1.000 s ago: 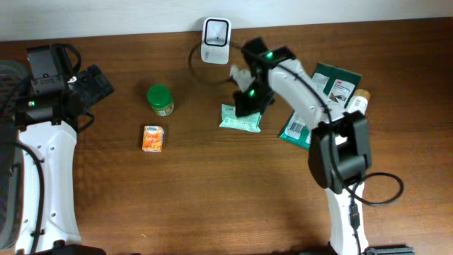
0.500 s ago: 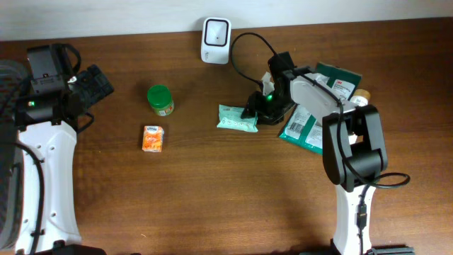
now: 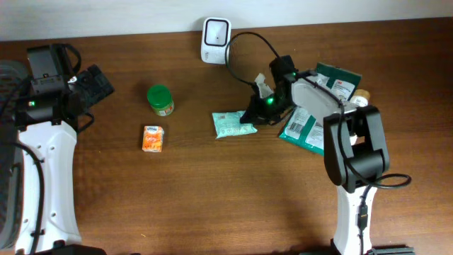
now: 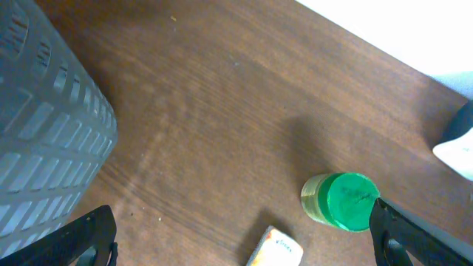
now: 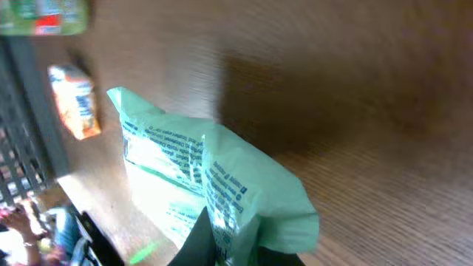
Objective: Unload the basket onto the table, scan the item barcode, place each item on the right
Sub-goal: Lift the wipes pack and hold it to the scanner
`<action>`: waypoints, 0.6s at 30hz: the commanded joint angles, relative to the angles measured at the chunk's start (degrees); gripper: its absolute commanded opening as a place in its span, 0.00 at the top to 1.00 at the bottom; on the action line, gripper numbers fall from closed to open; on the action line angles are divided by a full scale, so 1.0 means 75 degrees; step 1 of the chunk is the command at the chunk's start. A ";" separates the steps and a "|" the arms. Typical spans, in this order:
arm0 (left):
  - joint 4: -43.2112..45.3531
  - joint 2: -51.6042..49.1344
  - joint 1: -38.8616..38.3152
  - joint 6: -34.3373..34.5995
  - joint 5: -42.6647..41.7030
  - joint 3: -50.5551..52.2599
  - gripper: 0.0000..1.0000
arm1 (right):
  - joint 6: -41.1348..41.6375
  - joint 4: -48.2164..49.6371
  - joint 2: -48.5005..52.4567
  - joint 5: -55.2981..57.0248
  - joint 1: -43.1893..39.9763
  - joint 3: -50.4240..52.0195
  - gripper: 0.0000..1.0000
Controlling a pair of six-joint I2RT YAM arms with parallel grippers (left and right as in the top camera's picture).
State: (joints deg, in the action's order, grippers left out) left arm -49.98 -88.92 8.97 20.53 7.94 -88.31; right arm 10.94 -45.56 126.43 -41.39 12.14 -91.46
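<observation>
The right arm (image 3: 311,92) stretches low toward 9 o'clock, right fingers (image 5: 198,241) clamped on the mint packet (image 3: 230,124) at desk (image 3: 212,191) centre, 6 o'clock of the scanner (image 3: 216,32). Left fingers (image 4: 89,238) spread apart. Packet print illegible.

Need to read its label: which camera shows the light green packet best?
Right wrist: light green packet fills the frame, printing visible. Overhead shows it small, at the right pincer. Left wrist misses it.

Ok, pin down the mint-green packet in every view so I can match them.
Overhead: mint-green packet just right of centre, at the right pincer.
Left wrist: not in it.
Right wrist: fills the centre, up close.
Shared landmark: orange carton, left of centre overhead, at the bottom edge in the left wrist view, upper left in the right wrist view.
</observation>
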 commanded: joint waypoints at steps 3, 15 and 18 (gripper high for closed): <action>0.0020 0.0117 0.0000 -0.0067 -0.0023 -0.0131 0.01 | -0.2011 -0.1597 -0.1518 -0.0746 -0.0035 -0.1413 0.96; 0.0020 0.0117 0.0000 -0.0067 -0.0023 -0.0131 0.01 | -0.2014 -0.2506 -0.3611 -0.0597 -0.0020 -0.1451 0.96; 0.0020 0.0117 0.0000 -0.0067 -0.0023 -0.0131 0.01 | -0.1993 -0.2952 -0.3611 -0.0318 -0.0020 -0.1813 0.96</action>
State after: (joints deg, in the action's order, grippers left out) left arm -49.95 -88.92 8.97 20.53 7.94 -88.31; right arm -3.62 -65.84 101.19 -44.93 12.14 -101.47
